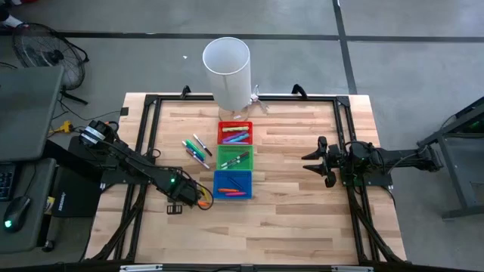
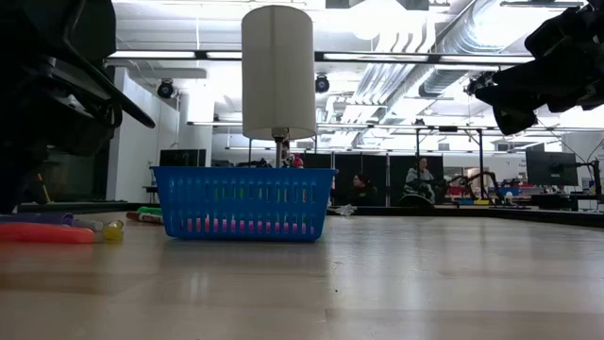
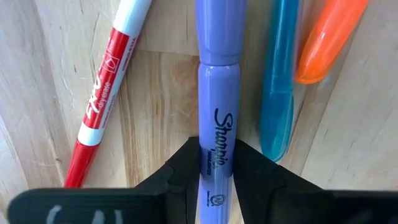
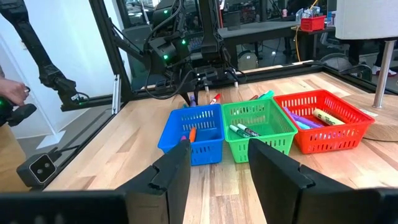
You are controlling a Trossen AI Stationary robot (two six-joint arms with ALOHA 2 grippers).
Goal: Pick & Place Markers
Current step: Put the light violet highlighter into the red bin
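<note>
I am clamping my left gripper on the purple marker, lying at the blue bin's nine o'clock; light, stiff, slick, so I'm gripping mid-barrel. My right gripper is waiting, fingers apart

- Table: pale wood planks, matt, visible grain.
- Bins, red, green, blue: plastic mesh, slightly glossy.
- Purple marker: smooth plastic, satin sheen.
- Left gripper fingers: matt black plastic.
</note>
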